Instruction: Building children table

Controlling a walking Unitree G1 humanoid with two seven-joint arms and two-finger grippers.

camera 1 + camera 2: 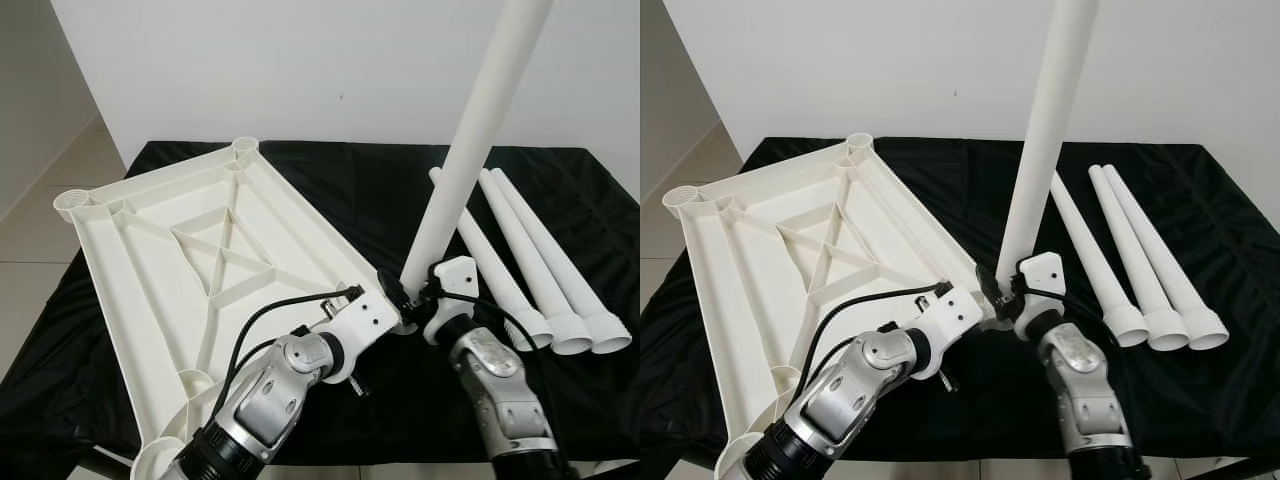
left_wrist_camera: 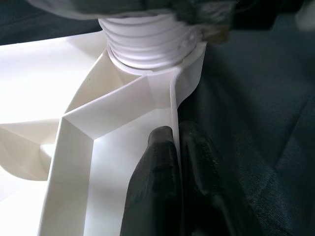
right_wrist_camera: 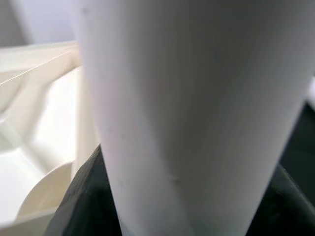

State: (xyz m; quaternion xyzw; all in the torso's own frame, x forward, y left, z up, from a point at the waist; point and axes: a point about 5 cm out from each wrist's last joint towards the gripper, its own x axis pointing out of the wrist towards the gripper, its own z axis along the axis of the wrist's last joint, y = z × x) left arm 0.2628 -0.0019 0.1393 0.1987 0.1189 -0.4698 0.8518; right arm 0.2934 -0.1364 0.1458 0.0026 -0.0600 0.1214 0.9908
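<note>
White plastic tabletop (image 1: 190, 250) is lying upside down on a black cloth (image 1: 340, 180) over the work surface, ribbed underside and corner sockets facing up. One white leg (image 1: 470, 150) is standing nearly upright, tilting slightly, with its threaded end (image 2: 147, 42) sitting in the corner socket (image 2: 189, 69) nearest the right arm. Right gripper (image 1: 412, 296) is wrapping the lower part of that leg, its black fingers (image 3: 83, 196) showing on either side of the tube in the right wrist view, closed around it. Left gripper (image 2: 176, 147) is reaching in from the left, beside the same corner; its two fingers (image 2: 157, 167) are pinching the thin side wall of the tabletop just below the socket, one finger inside the rim, one outside, nearly together with only the wall between. Three more legs (image 1: 545, 270) are lying side by side on the cloth to the right, wide threaded ends pointing toward the robot, close together and apart from the tabletop.
</note>
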